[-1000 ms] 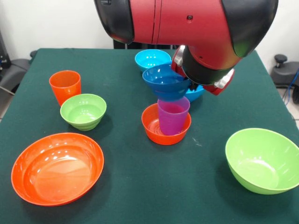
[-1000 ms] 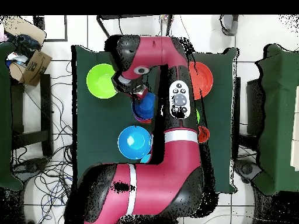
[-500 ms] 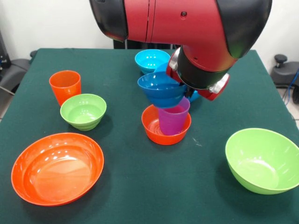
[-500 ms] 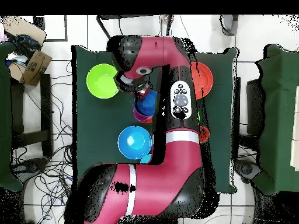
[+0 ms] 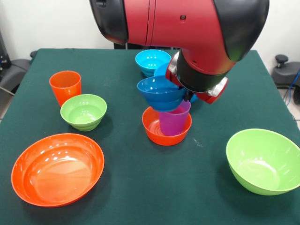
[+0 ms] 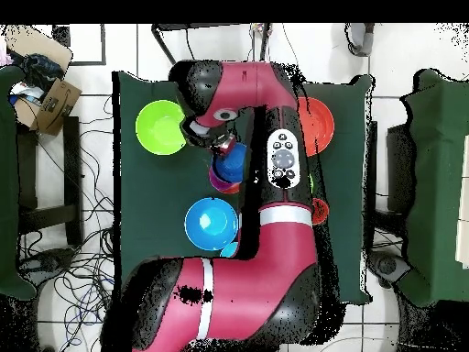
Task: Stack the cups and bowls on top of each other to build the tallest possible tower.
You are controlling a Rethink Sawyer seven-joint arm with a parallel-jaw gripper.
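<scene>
Tilting above the purple cup, the dark blue bowl meets the claw.

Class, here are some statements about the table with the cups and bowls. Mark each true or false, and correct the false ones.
1. The purple cup stands inside a small orange bowl. True.
2. The dark blue bowl rests flat on the table. False: it sits tilted over the purple cup.
3. The orange cup stands beside the small green bowl. True.
4. The large green bowl holds a cup. False: it is empty.
</scene>
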